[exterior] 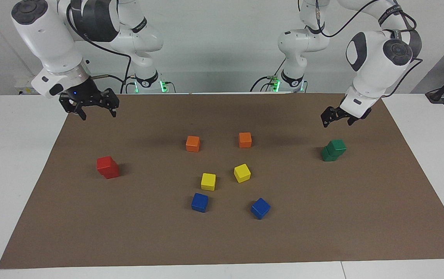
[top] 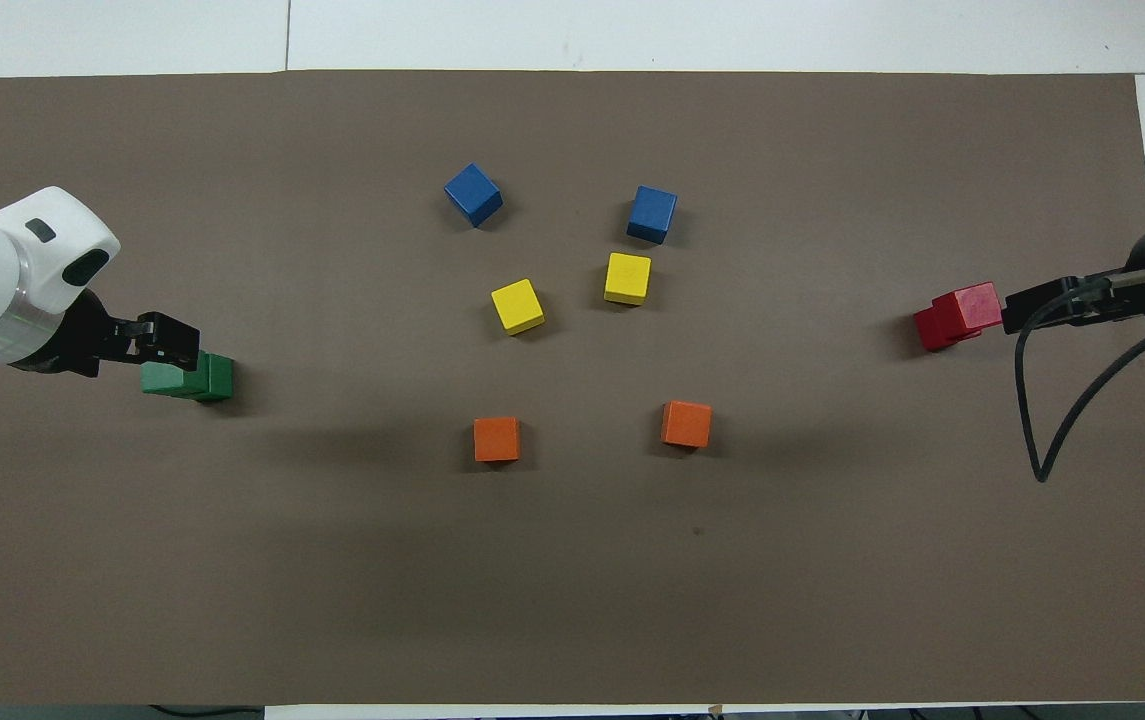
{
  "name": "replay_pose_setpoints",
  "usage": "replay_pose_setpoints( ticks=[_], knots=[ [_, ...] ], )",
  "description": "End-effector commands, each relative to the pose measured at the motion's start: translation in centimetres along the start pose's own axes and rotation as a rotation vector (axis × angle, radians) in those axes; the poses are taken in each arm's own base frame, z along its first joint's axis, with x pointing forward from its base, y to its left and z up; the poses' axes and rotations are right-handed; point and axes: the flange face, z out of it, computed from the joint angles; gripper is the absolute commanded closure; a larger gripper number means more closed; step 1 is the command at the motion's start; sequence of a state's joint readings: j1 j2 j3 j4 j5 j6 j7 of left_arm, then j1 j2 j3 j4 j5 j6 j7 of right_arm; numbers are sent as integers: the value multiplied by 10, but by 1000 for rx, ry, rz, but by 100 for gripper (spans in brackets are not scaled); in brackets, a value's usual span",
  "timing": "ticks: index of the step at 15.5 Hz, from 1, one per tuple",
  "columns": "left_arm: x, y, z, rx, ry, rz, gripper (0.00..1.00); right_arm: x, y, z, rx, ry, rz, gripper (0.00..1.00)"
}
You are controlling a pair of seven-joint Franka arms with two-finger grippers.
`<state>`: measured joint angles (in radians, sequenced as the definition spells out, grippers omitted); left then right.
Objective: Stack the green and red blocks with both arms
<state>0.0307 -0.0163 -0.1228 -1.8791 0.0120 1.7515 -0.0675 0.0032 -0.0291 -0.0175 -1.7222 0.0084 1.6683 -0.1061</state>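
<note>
**Already stacked: green pair and red pair sit clear of both raised grippers**

Toward the left arm's end of the brown table mat (exterior: 222,240), the two dark green glossy cubes (exterior: 334,150) stand one on the other, the upper cube shifted a little off the lower one. The left arm's black two-finger gripper (exterior: 336,118) hangs in the air above the mat, up above that stack, apart from it, fingers spread and holding nothing. From overhead the left gripper (top: 168,338) overlaps the edge of the green stack (top: 194,376), but the facing camera shows a clear gap between them.

Toward the right arm's end, the two bright red glossy cubes (exterior: 107,167) also stand stacked, the top cube slightly askew. The right arm's black two-finger gripper (exterior: 97,112) hovers high over that end of the mat, well apart from the red stack, fingers wide and empty. Overhead, the right gripper (top: 1037,305) appears just beside the red stack (top: 959,313).

Between the stacks lie two orange cubes (exterior: 192,143), two yellow cubes (exterior: 208,181) and two blue cubes (exterior: 199,202), all single on the mat.
</note>
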Motion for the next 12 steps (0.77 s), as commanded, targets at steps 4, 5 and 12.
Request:
replay_pose_setpoints(
  ticks=[4, 5, 12],
  knots=[
    [-21, 0, -26, 9, 13, 23, 0, -8, 0, 2, 3, 2, 23, 0],
    [-22, 2, -33, 11, 16, 26, 0, -8, 1, 2, 3, 5, 25, 0],
    [-59, -4, -97, 24, 12, 12, 0, -9, 1, 3, 4, 7, 25, 0]
  ],
)
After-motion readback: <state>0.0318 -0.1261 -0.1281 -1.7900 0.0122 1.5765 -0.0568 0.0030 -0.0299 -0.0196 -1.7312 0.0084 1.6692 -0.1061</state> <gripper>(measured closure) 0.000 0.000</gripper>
